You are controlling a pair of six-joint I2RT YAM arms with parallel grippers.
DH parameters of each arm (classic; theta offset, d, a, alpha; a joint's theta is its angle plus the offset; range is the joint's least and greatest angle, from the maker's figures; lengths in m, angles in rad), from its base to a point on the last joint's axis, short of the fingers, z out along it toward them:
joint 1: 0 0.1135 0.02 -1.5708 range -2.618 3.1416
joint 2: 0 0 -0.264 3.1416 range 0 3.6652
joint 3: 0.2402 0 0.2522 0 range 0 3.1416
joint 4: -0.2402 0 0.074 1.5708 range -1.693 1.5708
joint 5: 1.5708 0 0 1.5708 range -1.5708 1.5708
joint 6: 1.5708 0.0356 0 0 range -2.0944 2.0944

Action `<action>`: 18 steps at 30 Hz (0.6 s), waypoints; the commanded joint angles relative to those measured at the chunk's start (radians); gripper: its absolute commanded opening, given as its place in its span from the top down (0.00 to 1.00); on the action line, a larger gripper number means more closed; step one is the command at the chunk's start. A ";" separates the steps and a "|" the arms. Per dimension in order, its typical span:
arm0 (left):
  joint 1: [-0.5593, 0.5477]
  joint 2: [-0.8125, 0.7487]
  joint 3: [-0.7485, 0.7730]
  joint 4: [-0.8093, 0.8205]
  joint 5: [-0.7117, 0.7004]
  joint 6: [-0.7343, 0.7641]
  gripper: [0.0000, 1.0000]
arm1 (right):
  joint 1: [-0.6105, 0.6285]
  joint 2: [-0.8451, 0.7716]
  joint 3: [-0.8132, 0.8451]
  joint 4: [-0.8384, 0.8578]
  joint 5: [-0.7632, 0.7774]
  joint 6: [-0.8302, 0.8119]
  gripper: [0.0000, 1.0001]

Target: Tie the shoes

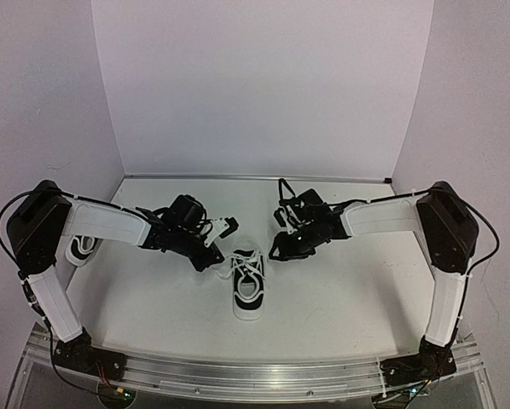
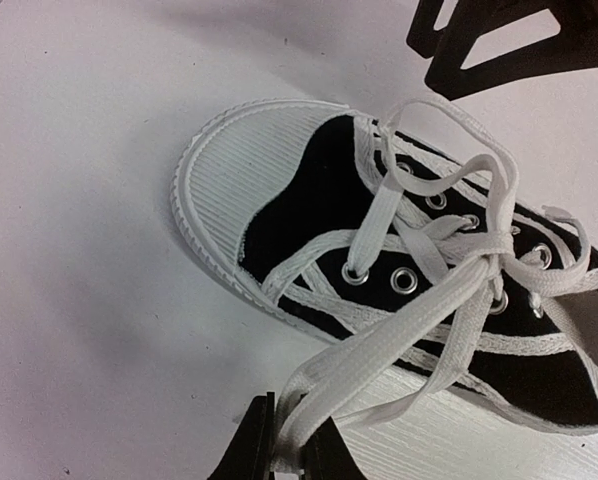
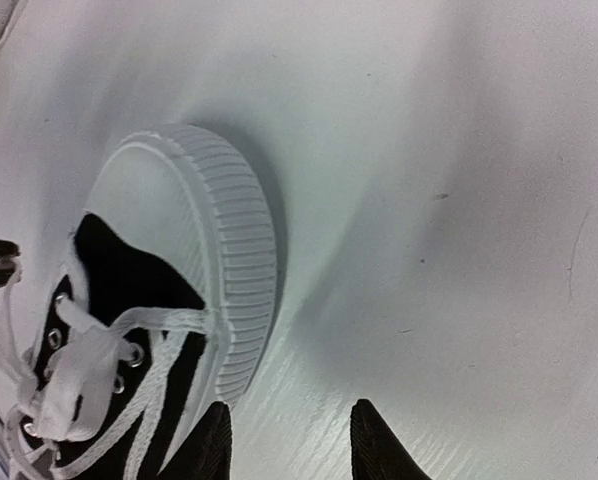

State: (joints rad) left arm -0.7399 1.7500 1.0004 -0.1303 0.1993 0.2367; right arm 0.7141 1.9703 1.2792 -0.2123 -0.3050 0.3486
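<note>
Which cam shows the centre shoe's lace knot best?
Left wrist: the lace knot is close and sharp. Top external shows it as a small white tangle; right wrist mostly shows the toe cap, laces cut at the left edge.

We see a white bench (image 1: 349, 298) closed in by three plain pale walls (image 1: 263, 85). Along its near edge we find a ribbed aluminium rail (image 1: 255, 377), and a thin metal strip (image 1: 255, 178) lines the far edge.
</note>
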 commanded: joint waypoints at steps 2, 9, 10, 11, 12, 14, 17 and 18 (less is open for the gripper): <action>-0.003 -0.004 0.033 0.014 0.002 0.009 0.89 | -0.060 -0.071 -0.035 0.109 -0.187 0.052 0.62; -0.003 0.005 0.032 0.023 0.009 0.005 0.89 | -0.065 -0.029 0.078 0.118 -0.274 0.086 0.60; -0.003 0.007 0.031 0.025 0.010 0.003 0.89 | -0.062 -0.014 0.095 0.115 -0.276 0.085 0.60; -0.003 0.007 0.030 0.026 0.010 0.002 0.89 | -0.058 0.000 0.112 0.111 -0.276 0.081 0.60; -0.003 0.007 0.030 0.027 0.011 0.002 0.89 | -0.052 0.011 0.132 0.102 -0.272 0.076 0.60; -0.003 0.006 0.030 0.027 0.011 0.002 0.89 | -0.037 0.038 0.167 0.078 -0.258 0.061 0.60; -0.003 0.007 0.030 0.026 0.010 0.003 0.89 | -0.007 0.077 0.241 -0.011 -0.202 0.013 0.59; -0.003 0.007 0.030 0.026 0.009 0.003 0.89 | 0.004 0.090 0.264 -0.048 -0.172 -0.008 0.59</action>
State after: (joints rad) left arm -0.7399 1.7504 1.0004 -0.1295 0.2000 0.2359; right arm 0.6752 1.9980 1.4576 -0.1466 -0.5399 0.4077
